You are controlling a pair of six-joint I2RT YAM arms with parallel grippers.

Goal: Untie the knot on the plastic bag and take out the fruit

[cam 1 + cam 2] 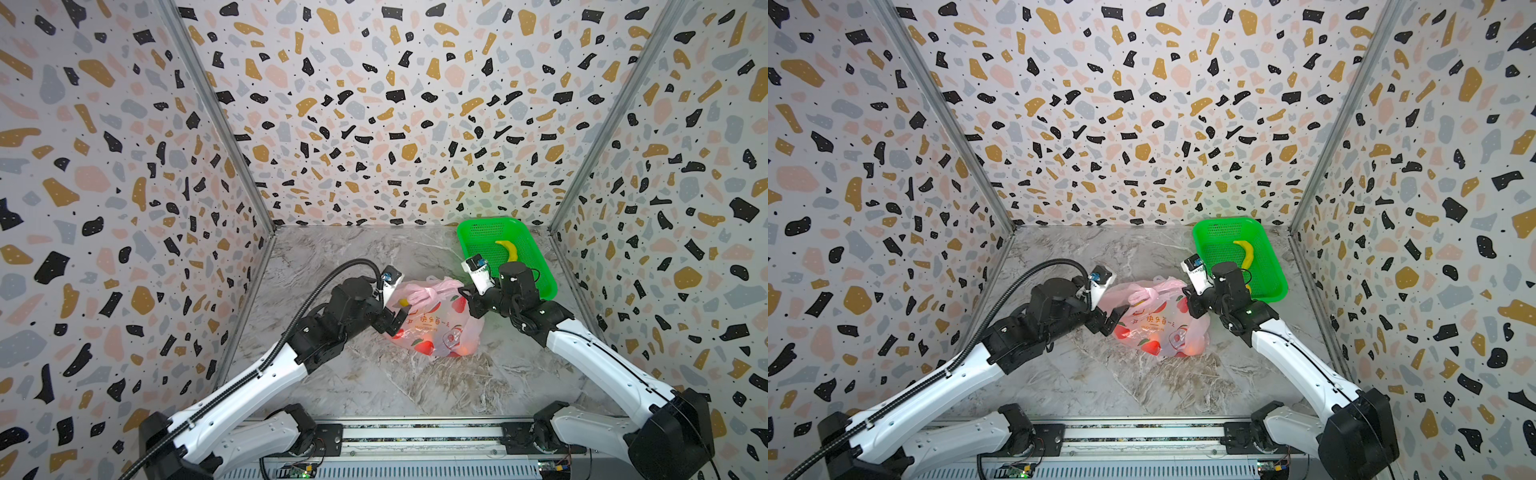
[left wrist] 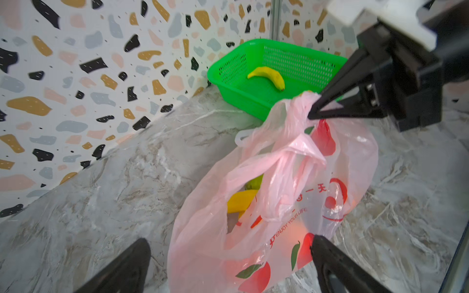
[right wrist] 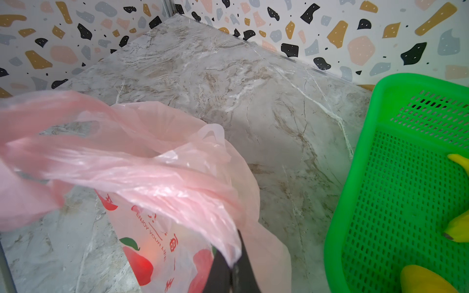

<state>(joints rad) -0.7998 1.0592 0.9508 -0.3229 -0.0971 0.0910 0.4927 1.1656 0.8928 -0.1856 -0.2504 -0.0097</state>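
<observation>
Your right gripper [image 2: 316, 111] pinches the plastic bag [image 1: 440, 328] by its right rim at centre, lifting the mouth. Your left gripper [image 2: 229, 239] stands wide and empty at the bag's left. The knot still looks tied, so undo it before reaching in for the yellow fruit [image 2: 239, 200].

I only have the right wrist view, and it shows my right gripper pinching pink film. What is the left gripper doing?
Observer: The left gripper is open, part of the bag between its fingers, gripping nothing.
Operator: Is there any gap in the bag on its side?
Observer: Yes. The left wrist view shows a gap beside the handle strips, with a yellow fruit and a green fruit inside.
Operator: I see only yellow bits in the basket.
Observer: A whole banana lies on the floor of the green basket.
</observation>
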